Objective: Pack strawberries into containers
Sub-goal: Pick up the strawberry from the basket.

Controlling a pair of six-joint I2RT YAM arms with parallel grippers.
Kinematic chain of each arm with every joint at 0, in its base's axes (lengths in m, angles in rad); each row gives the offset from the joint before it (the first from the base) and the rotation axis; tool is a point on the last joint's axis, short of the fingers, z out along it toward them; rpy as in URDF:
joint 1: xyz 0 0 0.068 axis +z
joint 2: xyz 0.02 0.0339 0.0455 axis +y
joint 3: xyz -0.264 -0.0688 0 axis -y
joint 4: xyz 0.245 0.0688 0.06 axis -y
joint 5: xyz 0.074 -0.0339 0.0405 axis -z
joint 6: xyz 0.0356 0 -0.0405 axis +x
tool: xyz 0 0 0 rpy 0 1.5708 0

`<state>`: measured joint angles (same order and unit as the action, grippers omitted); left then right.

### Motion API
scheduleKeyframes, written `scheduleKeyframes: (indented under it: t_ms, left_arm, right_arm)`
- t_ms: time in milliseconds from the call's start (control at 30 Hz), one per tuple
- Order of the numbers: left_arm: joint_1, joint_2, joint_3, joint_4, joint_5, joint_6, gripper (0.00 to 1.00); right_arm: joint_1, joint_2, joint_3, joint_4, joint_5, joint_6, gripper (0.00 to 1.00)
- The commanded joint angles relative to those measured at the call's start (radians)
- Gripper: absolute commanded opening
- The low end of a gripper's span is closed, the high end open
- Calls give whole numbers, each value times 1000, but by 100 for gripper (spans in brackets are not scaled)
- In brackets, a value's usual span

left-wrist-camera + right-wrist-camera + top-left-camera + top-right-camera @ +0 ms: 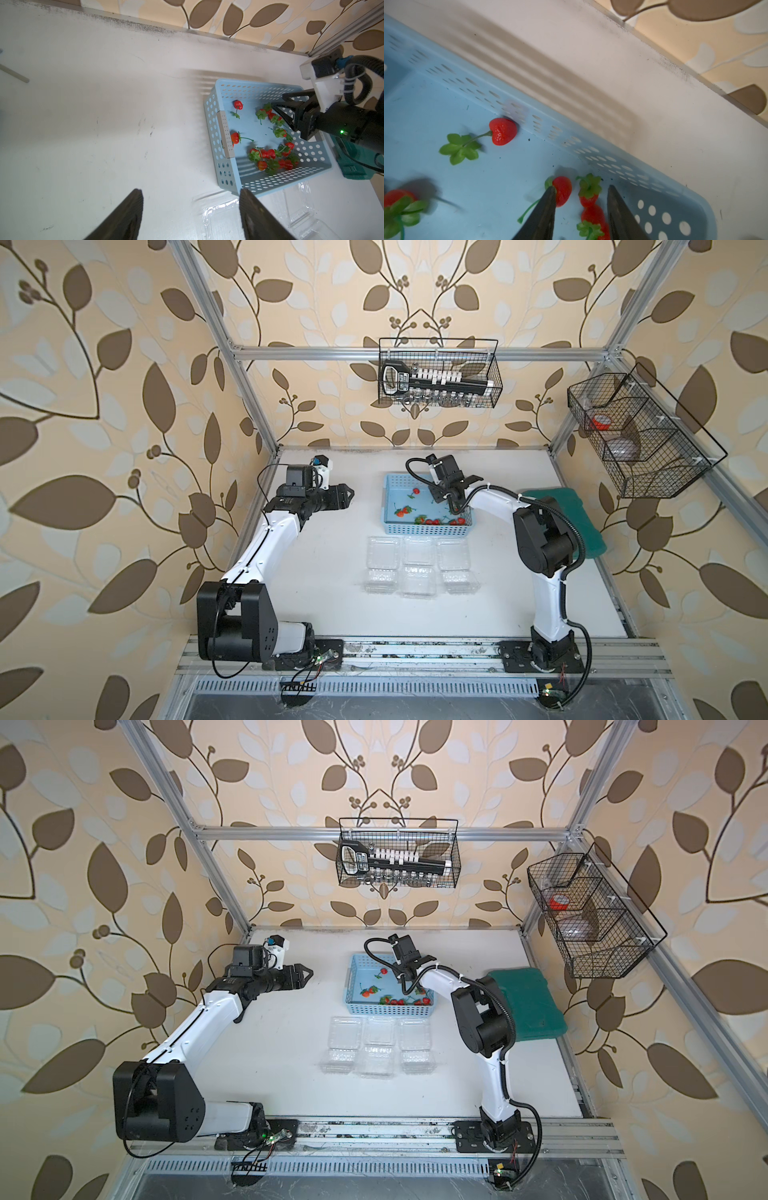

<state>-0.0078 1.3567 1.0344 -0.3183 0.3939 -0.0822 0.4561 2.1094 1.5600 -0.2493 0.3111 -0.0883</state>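
Observation:
Several red strawberries [432, 521] [397, 1001] [270, 153] with green caps lie in a light blue perforated basket [428, 531] [216, 124]. My right gripper [455, 508] [581, 187] reaches down into the basket's right end. Its jaws stand apart above two strawberries [588, 195] with none between them, and one finger is above a third berry [562, 191]. Three clear containers [419, 568] [376, 1048] lie open and empty in a row in front of the basket. My left gripper [349, 492] [191, 192] hovers open and empty, left of the basket.
A dark green case [573, 514] lies behind the right arm. Black wire baskets hang on the back wall [438, 373] and the right wall [640, 435]. Aluminium frame posts bound the white table [316, 572].

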Motion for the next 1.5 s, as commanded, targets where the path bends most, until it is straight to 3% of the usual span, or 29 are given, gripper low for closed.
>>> scheduleKeyframes:
  t_ms: [0, 533, 1000, 1467]
  left_arm:
    - [-8, 2, 43, 11, 30, 19, 75]
    - [-8, 8, 49, 3, 36, 18, 74]
    - [-10, 6, 50, 0, 37, 21, 75]
    - [-9, 7, 53, -5, 37, 25, 74]
  right_arm:
    - [-3, 44, 46, -62, 23, 29, 41]
    - [-34, 102, 110, -101, 30, 153, 40]
    - [-42, 131, 146, -110, -4, 174, 39]
    - [-45, 163, 186, -127, -27, 190, 14]
